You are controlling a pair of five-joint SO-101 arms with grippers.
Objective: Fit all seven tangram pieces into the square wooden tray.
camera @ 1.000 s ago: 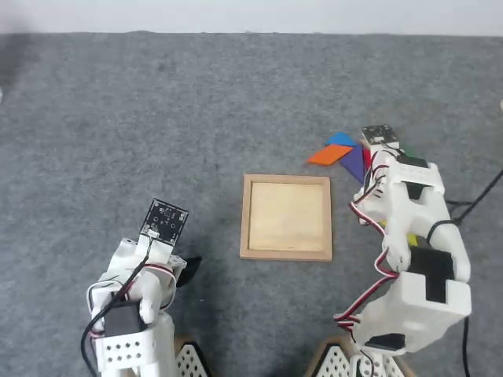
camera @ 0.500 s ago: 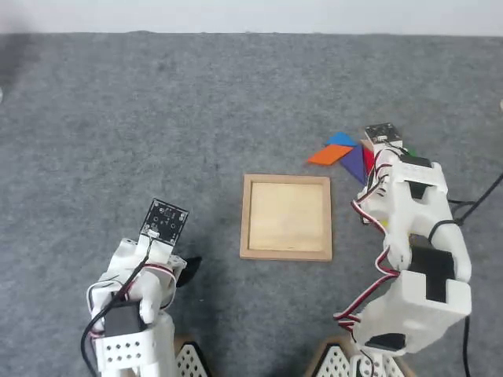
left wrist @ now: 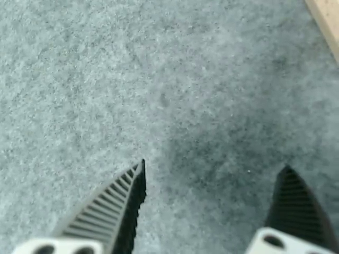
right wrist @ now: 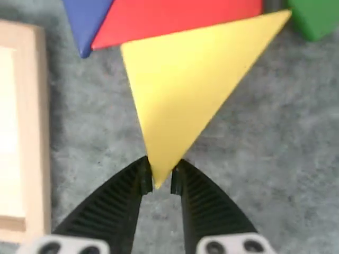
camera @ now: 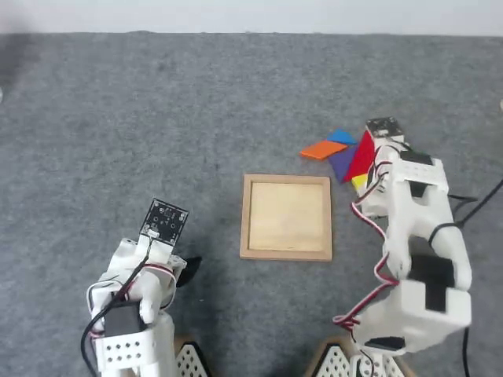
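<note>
**High view**
- Tray (camera: 245, 217): a square wooden frame that lies flat on the grey bench (camera: 157, 110), with no piece in it.
- Left tool (camera: 191, 267): a dark tip shows beside the left arm's wrist. The tray lies off to its side, apart from it.
- Right arm (camera: 409, 212): its wrist end sits over the cluster of pieces, off the tray's corner on that arm's side.
- Pieces: the orange piece (camera: 323, 148), light blue piece (camera: 342, 137), violet-blue piece (camera: 343, 162), red piece (camera: 362, 155) and yellow triangle (camera: 359, 182) crowd together outside the tray. The yellow triangle is closest under the arm's wrist.

**Left wrist view**
- Left tool: the fingers (left wrist: 132, 196) are spread wide, with nothing between them and bare grey bench below.
- Tray: one corner shows ahead of the tool and off to one side, well apart from it.

**Right wrist view**
- Right tool (right wrist: 158, 182): it pinches the nearest tip of the yellow triangle, one finger on each side.
- Yellow triangle: it widens ahead, away from the tool.
- Red piece: it lies just past the triangle's far edge, touching it.
- Violet-blue piece: it lies beside the red piece, on the tray's side.
- Green piece (right wrist: 315, 16): it sits at the triangle's far corner, on the side away from the tray.
- Tray: its rim runs alongside the tool, near it, and apart from the yellow triangle.
</note>
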